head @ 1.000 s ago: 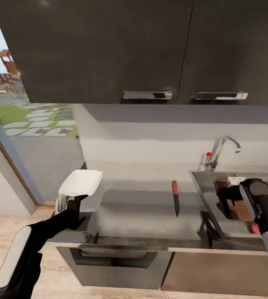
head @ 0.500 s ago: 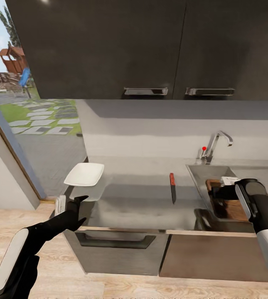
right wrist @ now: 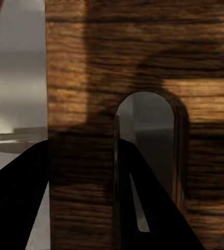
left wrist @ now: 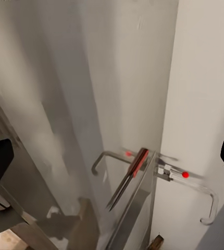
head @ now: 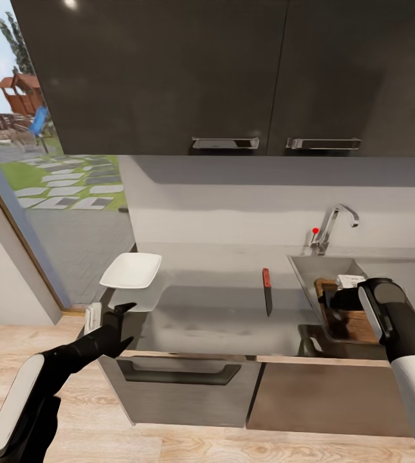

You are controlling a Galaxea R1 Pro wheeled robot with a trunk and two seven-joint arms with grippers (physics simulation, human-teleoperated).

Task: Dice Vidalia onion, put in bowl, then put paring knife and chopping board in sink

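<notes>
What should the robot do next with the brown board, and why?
Probably carry the chopping board left out of the sink and set it down on the countertop. The right hand grips the board over the basin, while the paring knife lies on the countertop waiting.

No readable text, label, brand, number or sign is found in any of the three views. The cabinet fronts, the wall and the chopping board [right wrist: 138, 62] are seen to be unmarked, and nothing legible is carried by either arm.
</notes>
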